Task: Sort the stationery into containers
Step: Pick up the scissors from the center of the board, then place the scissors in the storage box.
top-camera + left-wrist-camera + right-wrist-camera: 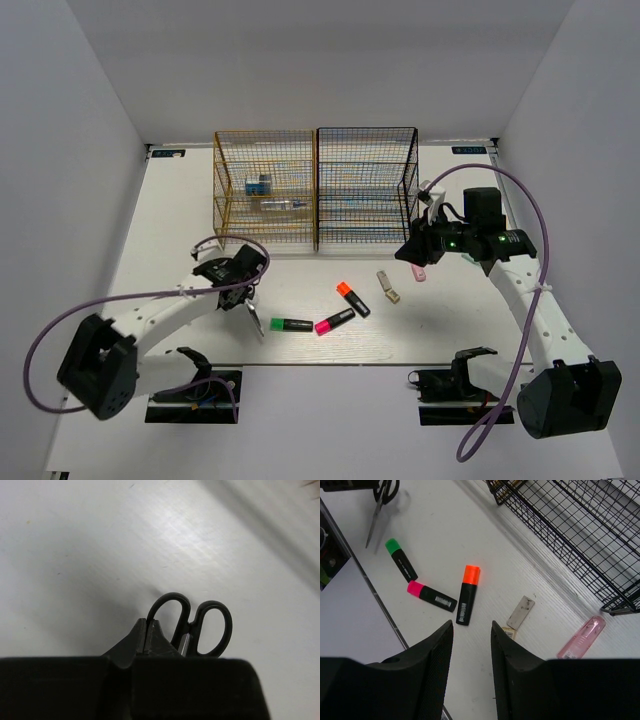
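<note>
My left gripper point(244, 288) is shut on one handle loop of the black-handled scissors point(201, 625), whose blade point(256, 322) points toward the near edge. The scissors also show in the right wrist view point(376, 515). My right gripper point(418, 250) is open and empty above the table in front of the black rack point(365, 190). Below it point(472, 625) lie the orange highlighter point(468, 596), pink highlighter point(431, 595), green highlighter point(401, 560), a beige piece point(520, 614) and a pink piece point(582, 637). The golden-yellow rack point(232, 215) holds a blue tub point(260, 184).
The two racks stand side by side at the back of the table. The black rack's front corner point(615, 611) is close to the pink piece. A small item point(281, 205) lies on the golden rack's lower tier. The table's near edge point(375, 592) runs just beside the highlighters.
</note>
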Controlling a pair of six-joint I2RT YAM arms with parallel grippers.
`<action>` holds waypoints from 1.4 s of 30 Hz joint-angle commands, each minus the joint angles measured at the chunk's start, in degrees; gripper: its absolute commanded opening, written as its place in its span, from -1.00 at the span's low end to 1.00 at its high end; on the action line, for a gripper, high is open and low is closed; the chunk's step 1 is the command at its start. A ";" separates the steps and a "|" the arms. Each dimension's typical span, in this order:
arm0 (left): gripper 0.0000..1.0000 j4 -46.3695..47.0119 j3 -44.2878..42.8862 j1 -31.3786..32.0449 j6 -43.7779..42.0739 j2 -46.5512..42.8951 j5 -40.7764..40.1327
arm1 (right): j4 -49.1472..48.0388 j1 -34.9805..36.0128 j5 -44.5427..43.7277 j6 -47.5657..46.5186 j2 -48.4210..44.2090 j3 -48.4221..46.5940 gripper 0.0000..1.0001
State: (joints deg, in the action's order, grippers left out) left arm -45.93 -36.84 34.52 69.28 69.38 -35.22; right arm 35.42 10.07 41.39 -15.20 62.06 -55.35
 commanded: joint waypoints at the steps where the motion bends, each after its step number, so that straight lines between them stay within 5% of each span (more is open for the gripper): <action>1: -0.99 -2.32 -5.95 1.16 -0.63 -7.15 -2.83 | -1.32 -0.31 2.12 0.35 -1.07 0.42 -0.20; 9: -0.99 16.99 -14.13 1.60 -15.47 -10.42 -6.00 | -1.23 -0.40 2.65 0.09 -0.80 0.68 -0.20; 12: -0.99 30.60 -19.73 0.90 -27.76 -6.38 1.43 | -1.41 -0.31 3.00 0.00 -0.89 0.68 -0.20; 20: -0.99 35.02 -34.69 -2.00 -45.63 8.03 6.06 | -1.23 -0.75 3.79 -0.44 -0.71 1.04 -0.20; 33: -0.99 79.01 -18.99 -1.74 -55.21 10.51 -6.70 | -0.70 -0.75 4.23 -1.67 1.57 1.04 -0.17; 42: -0.99 88.02 -10.98 -2.97 -56.70 11.74 -3.01 | -0.52 -1.01 4.76 -2.11 2.19 1.04 -0.17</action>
State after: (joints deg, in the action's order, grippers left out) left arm 33.82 -49.08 32.32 14.28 81.69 -39.62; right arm 35.46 9.37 44.27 -16.51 64.10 -54.46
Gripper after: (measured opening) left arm 0.028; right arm 0.411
